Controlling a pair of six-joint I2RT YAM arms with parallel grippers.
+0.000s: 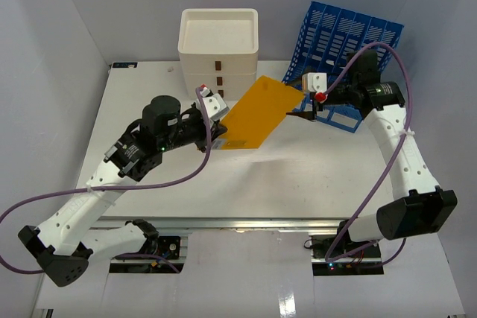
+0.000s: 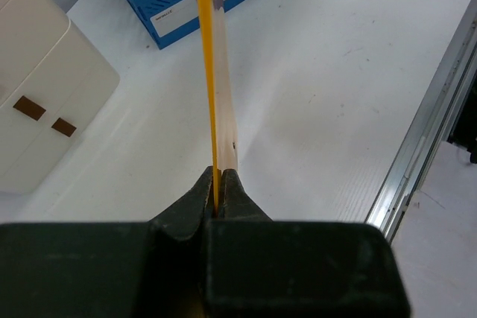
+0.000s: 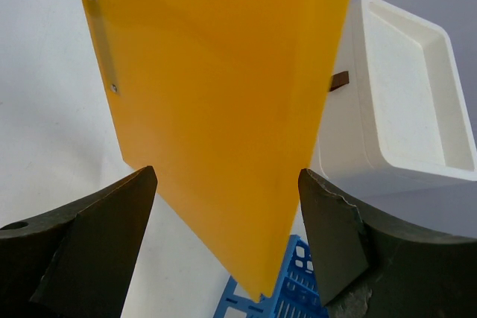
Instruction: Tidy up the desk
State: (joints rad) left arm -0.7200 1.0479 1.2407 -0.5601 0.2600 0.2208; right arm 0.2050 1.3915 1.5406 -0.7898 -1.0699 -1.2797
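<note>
Pinching one end of a yellow-orange folder [image 1: 257, 113], the left end effector [image 1: 211, 139] had its jaws pressed tight on the sheet. The left wrist view showed the folder edge-on, rising straight out of the closed tips. The folder hung tilted above the desk [image 1: 246, 184], casting a soft shadow on the white top rather than lying on it. That desk stretched under both arms, with its metal rail [image 1: 246, 223] along the near edge.

Behind the folder's middle stood a white drawer box [image 1: 218, 50], close to its upper edge — something the sheet could brush if swung that way.

Further right, the right end effector [image 1: 304, 115] was spread wide. Its two fingers sat either side of the folder's far corner without, as far as I could tell, touching it. Just behind it stood a blue file rack [image 1: 350, 42], its slots apparently the place meant for the folder.

By my reckoning the tidying was only partway along. The folder was the one loose item I could see, lifted and brought near the rack but not yet in it. A handover or a guided slide into a slot remained — and the rack's front lip and dividers looked like the things to catch on.
</note>
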